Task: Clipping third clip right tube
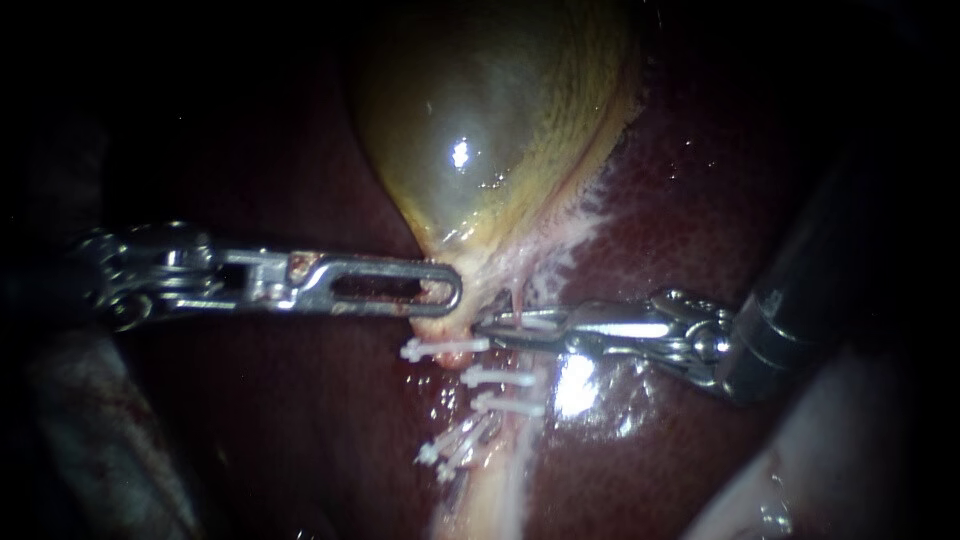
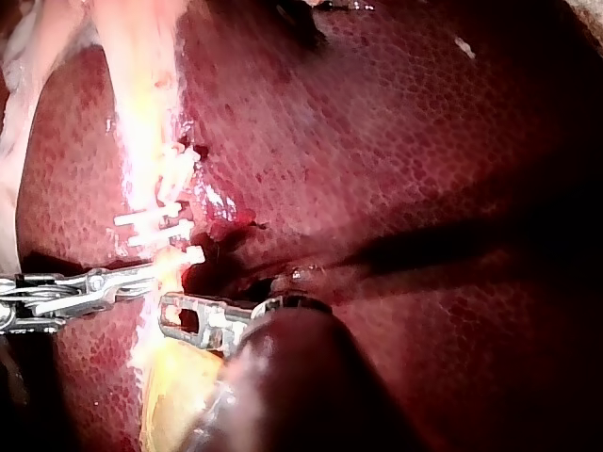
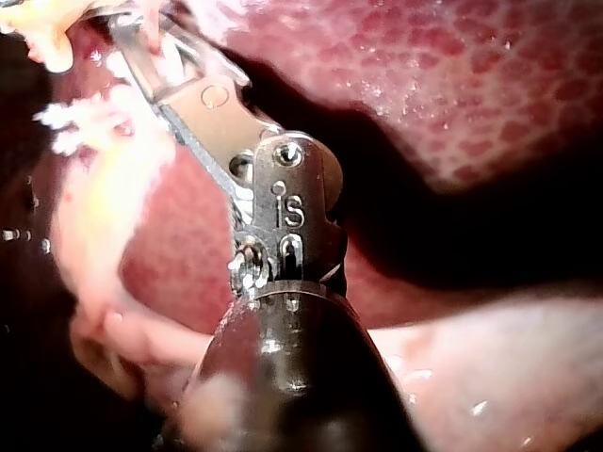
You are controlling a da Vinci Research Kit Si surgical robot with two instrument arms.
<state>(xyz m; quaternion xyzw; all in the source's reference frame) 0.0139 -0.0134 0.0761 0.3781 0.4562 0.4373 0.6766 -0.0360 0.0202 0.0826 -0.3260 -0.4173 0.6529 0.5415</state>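
Liver [image 1: 720,200]: fills the background of the endoscope view, dark red and wet; shows mottled in both wrist views.

Gallbladder [image 1: 500,110]: lies on the liver at upper centre, yellow-green and glossy, and narrows downward to a pale neck.

Tube [image 1: 495,480]: runs down from that neck as a pale stalk across the liver. Cannot tell whether the stalk is one tube or two, so cannot say which is the right one.

Left instrument [image 1: 445,296]: enters level from the left. Clamps its slotted jaws on the gallbladder neck, gripping it from two sides at the tips. Sits against the yellow tissue in its own wrist view [image 2: 184,320].

Right instrument [image 1: 490,325]: enters from the right, low and slightly tilted. Keeps its slim jaws nearly together around a white clip [image 1: 532,321]. Meets the stalk just below the neck, close beside the left instrument's tips. Cannot tell whether the jaws straddle the tube or only touch it. Appears blurred at the near shaft in its own wrist view [image 3: 127,33].

Placed clips [image 1: 497,378]: sit across the stalk just below the right instrument's tips as several short white bars, the lower ones tilted.
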